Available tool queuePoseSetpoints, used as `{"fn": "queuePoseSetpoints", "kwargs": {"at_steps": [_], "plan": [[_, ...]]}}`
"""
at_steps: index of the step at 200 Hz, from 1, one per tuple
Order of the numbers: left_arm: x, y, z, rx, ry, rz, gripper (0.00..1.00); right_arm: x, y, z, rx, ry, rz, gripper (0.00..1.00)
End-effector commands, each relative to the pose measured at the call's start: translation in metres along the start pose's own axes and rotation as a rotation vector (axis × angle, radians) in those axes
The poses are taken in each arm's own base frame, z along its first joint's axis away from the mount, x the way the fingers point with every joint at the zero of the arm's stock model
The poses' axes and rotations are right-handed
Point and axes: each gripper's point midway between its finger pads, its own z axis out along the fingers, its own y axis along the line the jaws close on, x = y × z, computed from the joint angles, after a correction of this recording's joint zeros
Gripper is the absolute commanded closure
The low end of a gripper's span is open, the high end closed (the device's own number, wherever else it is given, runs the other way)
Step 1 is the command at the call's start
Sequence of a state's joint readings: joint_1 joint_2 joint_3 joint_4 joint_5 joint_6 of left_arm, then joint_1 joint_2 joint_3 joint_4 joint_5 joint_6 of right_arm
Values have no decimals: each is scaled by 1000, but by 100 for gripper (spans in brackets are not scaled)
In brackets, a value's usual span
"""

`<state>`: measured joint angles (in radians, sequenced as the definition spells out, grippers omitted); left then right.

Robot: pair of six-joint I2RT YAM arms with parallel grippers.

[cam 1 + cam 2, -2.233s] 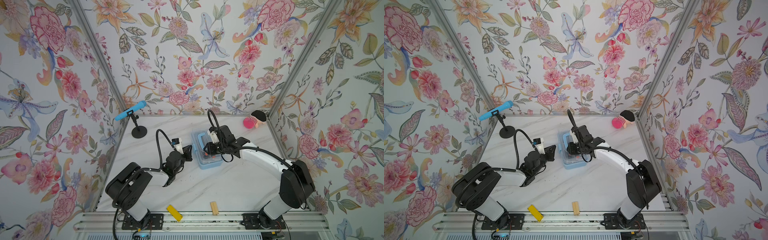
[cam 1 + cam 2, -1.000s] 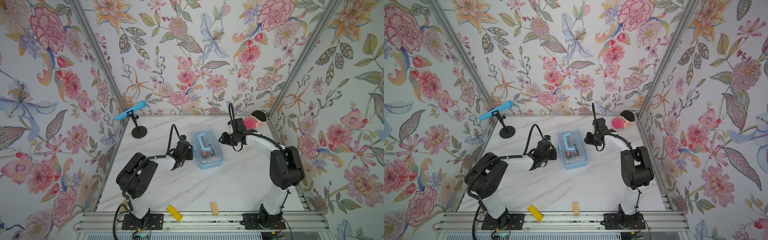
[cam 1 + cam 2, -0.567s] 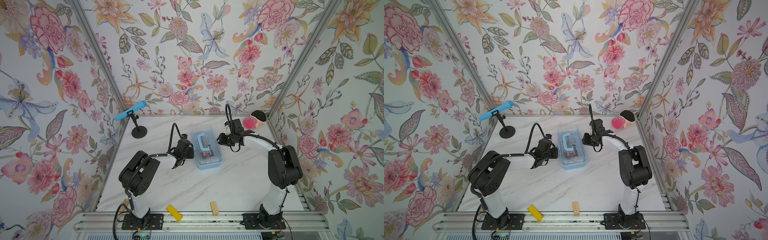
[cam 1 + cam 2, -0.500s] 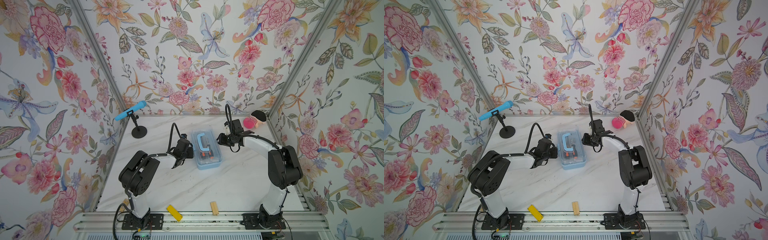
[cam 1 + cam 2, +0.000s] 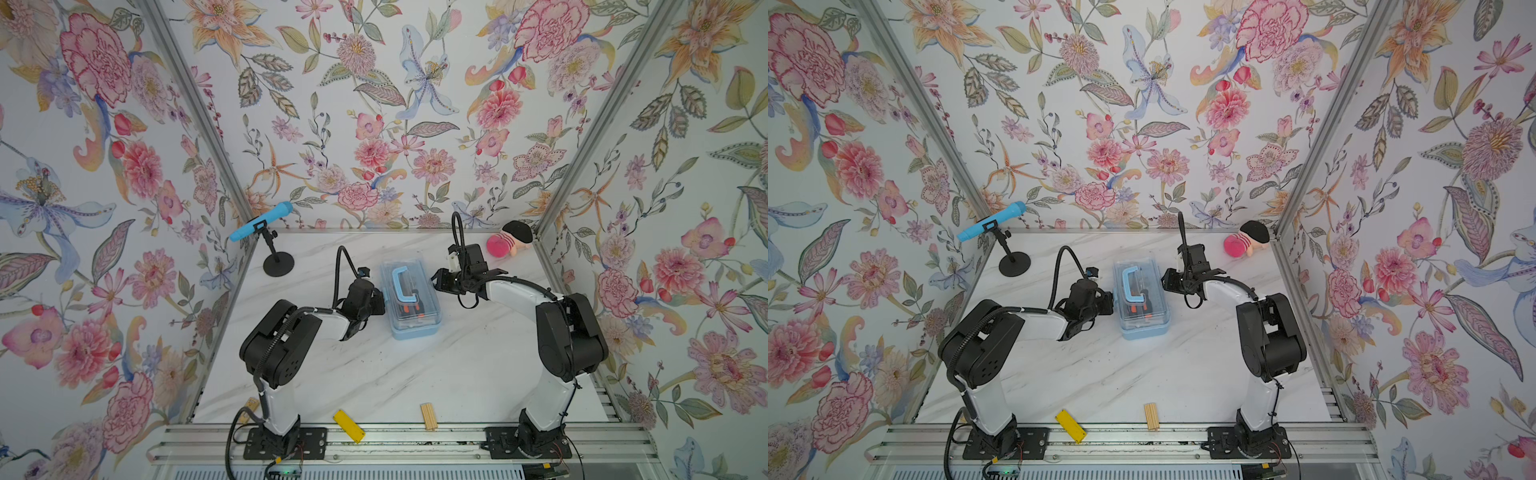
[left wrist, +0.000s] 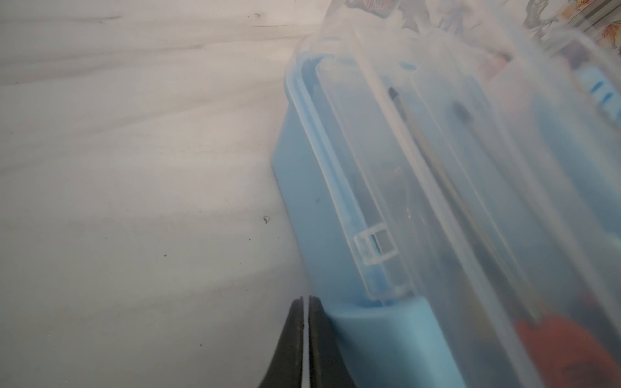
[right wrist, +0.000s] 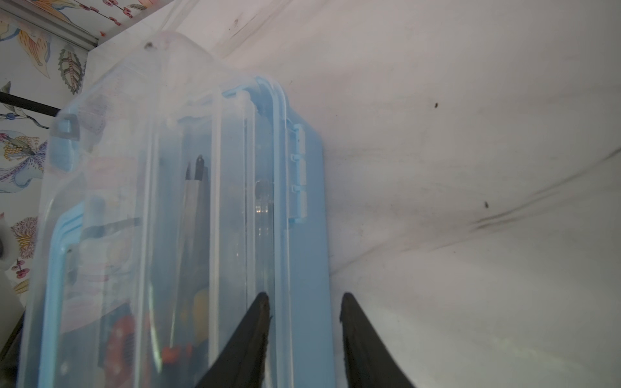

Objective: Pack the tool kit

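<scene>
I'm looking at the tool kit first: the light-blue box is sitting on the marble table, a little toward twelve o'clock from the middle, in both top views. Its clear lid is lying shut, with the blue handle lying flat on top. Through the lid I'm seeing tools packed inside, with metal shafts and orange grips showing.

At the box's nine o'clock, the left gripper is sitting low against the long side. In the left wrist view its fingers are pressed together with only a hairline between them, holding nothing. The tips are lying just beside a blue latch on the box wall. I can't tell whether they are touching it.

At about two o'clock from the box, the right gripper is hanging over the other long side. In the right wrist view its jaws are spread. One finger is showing over the lid's edge and the other is over bare table beside the wall. I can't tell whether either is making contact.

Further out, a blue microphone on a black stand is standing at ten o'clock. A pink plush toy is lying in the far corner at about one o'clock. A yellow block is lying at the table's near edge at six o'clock. A ridged wooden block is lying just to its right.
</scene>
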<state>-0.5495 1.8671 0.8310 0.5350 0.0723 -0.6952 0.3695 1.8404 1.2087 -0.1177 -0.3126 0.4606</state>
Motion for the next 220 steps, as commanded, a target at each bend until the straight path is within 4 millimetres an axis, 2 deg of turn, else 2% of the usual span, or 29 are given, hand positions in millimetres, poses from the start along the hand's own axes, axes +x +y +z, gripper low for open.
{"fn": "queuePoseSetpoints", "kwargs": {"at_steps": [1, 30, 46, 85, 139, 164, 179, 201, 212, 220], "plan": [[-13, -57, -2, 244, -65, -9, 90, 70, 58, 18, -216, 217, -27, 62], [-11, -61, 0, 251, -68, -22, 91, 82, 67, 22, -231, 245, -27, 63], [-13, -56, -2, 220, -71, -13, 89, 83, 63, 23, -209, 251, 4, 64], [-20, -39, -5, 147, -60, 8, 70, 93, 57, 14, -153, 255, 47, 65], [-30, -34, -19, 128, -78, -5, 62, 113, 58, -5, -78, 248, 40, 64], [-32, -33, -23, 113, -80, 0, 56, 118, 65, -15, -65, 243, 27, 64], [-34, -30, -24, 98, -83, 6, 52, 118, 60, -20, -37, 239, 25, 63], [-39, -20, -29, 53, -90, 7, 36, 110, 48, -30, 5, 211, 20, 62], [-45, -13, -35, 17, -101, 11, 21, 101, 39, -40, 51, 182, 2, 61], [-49, -6, -42, -28, -107, 22, 13, 93, 33, -48, 86, 150, -21, 59]]}}
